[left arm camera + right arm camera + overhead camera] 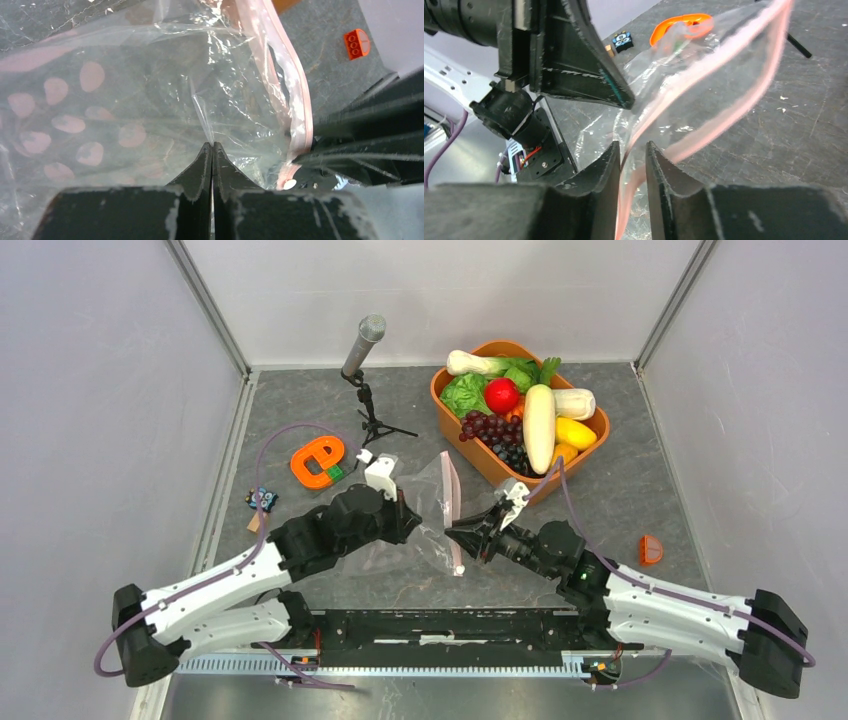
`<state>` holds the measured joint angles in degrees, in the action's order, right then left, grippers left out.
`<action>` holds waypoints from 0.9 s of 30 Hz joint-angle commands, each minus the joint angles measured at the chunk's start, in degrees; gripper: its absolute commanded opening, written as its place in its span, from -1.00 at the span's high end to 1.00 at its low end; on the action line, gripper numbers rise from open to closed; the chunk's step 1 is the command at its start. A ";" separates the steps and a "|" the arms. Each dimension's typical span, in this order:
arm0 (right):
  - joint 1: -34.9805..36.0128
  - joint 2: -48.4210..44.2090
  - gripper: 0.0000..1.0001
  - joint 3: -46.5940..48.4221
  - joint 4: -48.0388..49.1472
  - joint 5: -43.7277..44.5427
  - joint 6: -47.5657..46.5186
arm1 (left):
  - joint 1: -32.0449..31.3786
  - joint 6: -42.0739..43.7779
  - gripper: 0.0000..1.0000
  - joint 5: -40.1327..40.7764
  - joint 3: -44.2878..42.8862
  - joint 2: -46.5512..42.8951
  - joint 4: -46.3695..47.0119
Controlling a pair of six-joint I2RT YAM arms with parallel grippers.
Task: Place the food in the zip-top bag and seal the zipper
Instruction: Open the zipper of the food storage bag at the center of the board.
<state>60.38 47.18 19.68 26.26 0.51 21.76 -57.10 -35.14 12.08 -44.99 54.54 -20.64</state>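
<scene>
Barely begun: the left pincer [212,146] pinches the bag [150,100], the right pincer [631,146] stands slightly parted around its zipper [724,100], and the food [520,420] lies in the tub [437,390] beyond it.

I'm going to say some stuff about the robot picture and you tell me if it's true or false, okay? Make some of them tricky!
1. The food is sitting in the orange tub. True.
2. The left gripper has its jaws wide open. False: they are shut, pinching the clear zip-top bag.
3. The pink zipper runs between the jaws of the right gripper. True.
4. The microphone is lying flat on the table. False: it stands tilted on a little tripod.
5. The grapes are bright green. False: they are dark purple.
</scene>
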 commanded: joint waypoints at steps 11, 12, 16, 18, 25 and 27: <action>-1.76 -7.93 0.03 3.94 -8.50 12.45 7.76 | -0.20 6.88 0.95 -5.27 4.23 -11.93 3.59; -2.28 -7.37 0.04 4.18 -8.39 11.91 9.07 | -0.19 7.15 0.96 -5.64 4.28 -12.09 3.59; -4.18 -4.89 0.01 3.47 -3.46 6.33 12.75 | -0.20 7.53 0.95 -6.30 4.64 -12.47 4.21; -4.60 -3.92 -0.08 3.17 -1.00 4.38 13.87 | -0.20 7.62 0.95 -6.52 4.51 -12.27 4.26; -6.20 -0.75 -0.03 3.71 0.65 0.44 16.34 | -0.20 8.22 0.95 -7.07 4.73 -10.89 5.33; -6.53 0.06 0.09 3.46 1.60 -1.17 17.15 | -0.18 8.31 0.95 -7.00 4.89 -10.55 5.56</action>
<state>54.72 46.13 21.45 23.31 3.64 36.21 -57.10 -29.65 5.76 -40.82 43.38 -18.50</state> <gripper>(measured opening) 0.500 0.032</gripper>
